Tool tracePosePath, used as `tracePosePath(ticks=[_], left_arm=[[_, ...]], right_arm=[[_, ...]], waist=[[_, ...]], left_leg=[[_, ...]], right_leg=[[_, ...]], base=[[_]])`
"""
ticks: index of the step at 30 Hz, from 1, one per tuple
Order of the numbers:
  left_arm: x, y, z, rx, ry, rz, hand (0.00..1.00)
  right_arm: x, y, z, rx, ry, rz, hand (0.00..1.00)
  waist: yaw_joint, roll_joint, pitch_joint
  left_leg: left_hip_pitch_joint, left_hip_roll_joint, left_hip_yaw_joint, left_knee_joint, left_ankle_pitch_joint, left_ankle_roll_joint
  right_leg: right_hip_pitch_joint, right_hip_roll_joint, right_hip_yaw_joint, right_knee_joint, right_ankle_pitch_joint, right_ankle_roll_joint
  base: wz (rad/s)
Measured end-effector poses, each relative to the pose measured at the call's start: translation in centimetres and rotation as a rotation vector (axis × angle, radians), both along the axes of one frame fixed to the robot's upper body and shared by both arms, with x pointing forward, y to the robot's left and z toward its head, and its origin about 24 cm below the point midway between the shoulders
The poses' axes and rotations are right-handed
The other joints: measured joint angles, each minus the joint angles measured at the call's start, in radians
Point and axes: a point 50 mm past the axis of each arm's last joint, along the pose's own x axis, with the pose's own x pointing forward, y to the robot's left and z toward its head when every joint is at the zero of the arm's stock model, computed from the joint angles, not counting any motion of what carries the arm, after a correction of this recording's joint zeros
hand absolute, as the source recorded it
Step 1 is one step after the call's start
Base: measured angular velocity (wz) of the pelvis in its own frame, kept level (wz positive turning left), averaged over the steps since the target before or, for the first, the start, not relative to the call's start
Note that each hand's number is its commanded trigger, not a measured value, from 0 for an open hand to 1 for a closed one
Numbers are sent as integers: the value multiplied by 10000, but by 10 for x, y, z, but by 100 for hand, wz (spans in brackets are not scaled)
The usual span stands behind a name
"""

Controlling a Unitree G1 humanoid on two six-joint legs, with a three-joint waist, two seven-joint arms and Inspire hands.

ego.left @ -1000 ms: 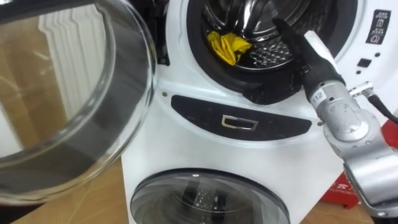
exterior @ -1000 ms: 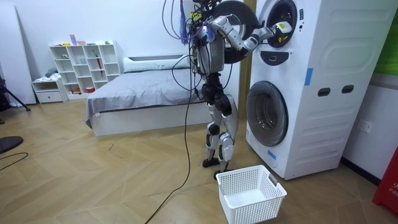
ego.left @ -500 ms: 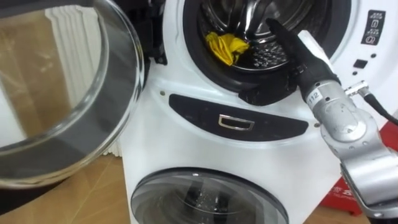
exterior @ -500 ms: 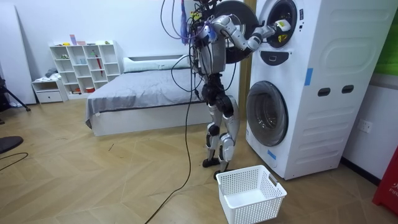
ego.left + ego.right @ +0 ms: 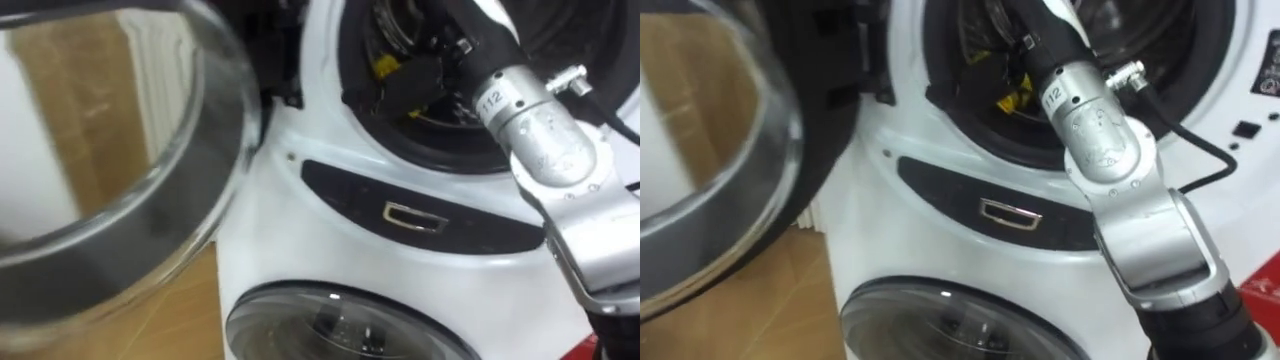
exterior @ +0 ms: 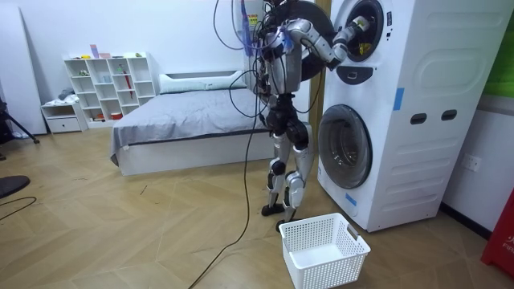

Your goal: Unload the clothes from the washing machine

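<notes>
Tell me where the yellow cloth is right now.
In the left eye view, the yellow cloth sits low in the upper drum, toward the opening's left side, right against the right hand.

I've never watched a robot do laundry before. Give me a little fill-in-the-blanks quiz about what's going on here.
1. The robot's right hand reaches into the ___ drum of the stacked washing machine.
2. The cloth lying by that hand is ___ in colour.
3. The round glass door of that drum stands ___.
4. On the floor near the robot's feet stands a white ___ with holes in its walls.

Missing words: upper; yellow; open; basket.
</notes>
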Motion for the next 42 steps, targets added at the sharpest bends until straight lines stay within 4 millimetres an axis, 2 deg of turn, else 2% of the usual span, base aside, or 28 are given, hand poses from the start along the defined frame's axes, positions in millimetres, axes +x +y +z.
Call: tracePosePath(ticks=[4,14,18,22,25,29,34,37,42], left_arm=[[5,-1,1,-29,-213,-95,0],[6,-1,1,-57,-338,-121,0],[6,-2,1,-83,-339,-128,0],[3,0,1,-82,-313,59,0],[0,4,1,-98,-335,411,0],[-2,5,0,-138,-282,514,0],[-5,4,-1,-203,-174,624,0],[-5,4,-2,-243,-187,628,0],[-9,4,-4,-441,-47,772,0]], right_arm=[[-1,2,2,30,-233,197,0],[3,-2,0,554,10,434,0],[13,-19,-7,812,558,225,0],[31,-45,-33,902,2092,-721,0],[34,-59,-35,851,2300,-1095,0],[35,-62,-34,748,2323,-1048,0],[38,-67,-35,505,2646,-983,0],[38,-67,-36,274,2833,-748,0],[39,-72,-41,-110,3233,-560,0]], waist=[[14,83,-37],[-4,98,-58],[-18,49,-95],[9,25,-112],[-92,62,-127],[-118,73,-126],[-136,216,-122],[-272,282,-158],[-298,221,-192]], left_leg=[[177,55,88,-247,1,2],[333,89,82,-317,0,-1],[409,83,41,-267,0,-1],[433,79,-51,-252,-1,-1],[315,65,-82,-238,-2,-1],[324,47,-235,-243,-10,9],[288,21,-347,-246,-27,34],[294,-36,-465,-266,-25,40],[272,-87,-475,-245,-15,60]], right_leg=[[19,20,167,0,-52,11],[194,36,160,-141,-99,10],[324,6,-42,-164,-101,14],[384,-5,-95,-172,-103,14],[307,-2,-110,-272,-104,17],[365,-21,-341,-332,-99,16],[421,-53,-471,-331,-108,32],[456,-111,-593,-317,-138,79],[457,-162,-596,-286,-155,109]], base=[[-10],[0],[11],[6],[1],[13],[7],[12],[1]])
